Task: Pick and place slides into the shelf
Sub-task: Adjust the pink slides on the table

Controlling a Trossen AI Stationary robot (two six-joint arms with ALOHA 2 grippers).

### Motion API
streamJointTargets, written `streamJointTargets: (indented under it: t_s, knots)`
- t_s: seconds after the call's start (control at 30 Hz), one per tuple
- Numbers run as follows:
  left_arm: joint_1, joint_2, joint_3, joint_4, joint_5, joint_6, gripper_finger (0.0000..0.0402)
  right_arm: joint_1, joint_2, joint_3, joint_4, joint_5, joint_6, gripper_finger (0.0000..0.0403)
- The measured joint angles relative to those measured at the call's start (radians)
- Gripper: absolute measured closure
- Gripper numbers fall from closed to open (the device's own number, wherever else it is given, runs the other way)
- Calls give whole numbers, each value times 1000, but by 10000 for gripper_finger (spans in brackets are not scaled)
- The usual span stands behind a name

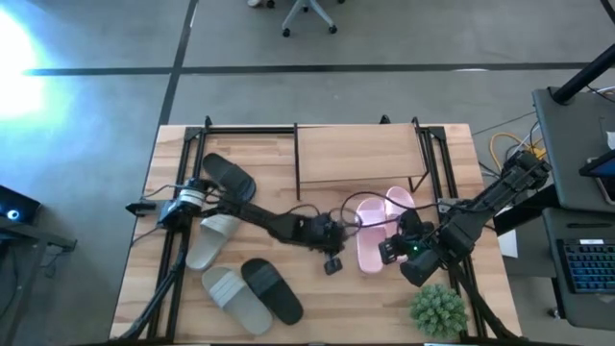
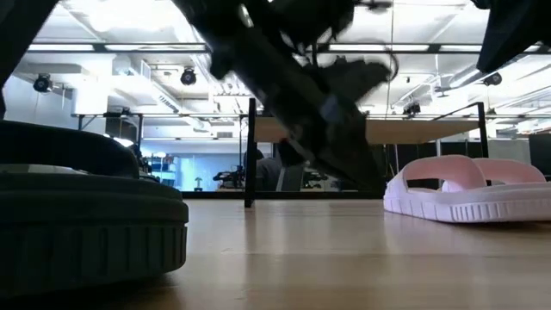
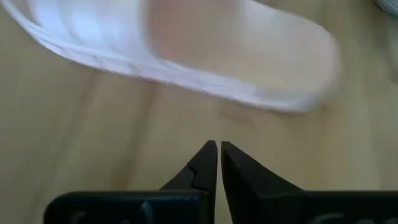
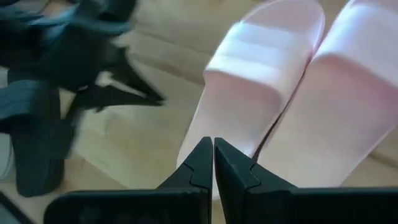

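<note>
The pink pair lies side by side on the table right of the middle: one slide and the other, both just in front of the shelf at the far edge. My left gripper is shut and empty just left of the pink slide. My right gripper is shut and empty, raised over the near ends of the pink pair. Toward the left lie a black slide, a grey slide, another grey slide and another black slide, soles down.
A small green plant stands at the near right corner. The shelf's black frame legs stand just beyond the pink pair. In the low view a black slide fills the left foreground. Bare tabletop lies between the two groups of slides.
</note>
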Motion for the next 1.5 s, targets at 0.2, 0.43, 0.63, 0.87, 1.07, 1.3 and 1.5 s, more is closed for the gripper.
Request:
streamJointTargets:
  t_s: [0.2, 0.43, 0.63, 0.87, 1.07, 1.3, 1.5]
  knots:
    - [-92, -98, -26, -116, -149, -68, 394, 54, 15, -18, 7, -187, 87, 394]
    - [-114, -230, -91, -276, -212, -226, 394, 77, 80, -106, 100, -341, 169, 394]
    - [-113, -376, -186, -280, -281, -297, 394, 76, 130, -167, 199, -378, 170, 394]
    - [-113, -519, -304, -311, -353, -332, 394, 71, 178, -202, 248, -371, 183, 394]
    - [-114, -575, -382, -300, -362, -401, 394, 62, 208, -234, 247, -366, 187, 394]
    - [-124, -587, -407, -294, -360, -403, 394, 63, 227, -267, 157, -367, 290, 394]
    - [-125, -584, -406, -295, -364, -374, 394, 50, 214, -263, 133, -381, 289, 394]
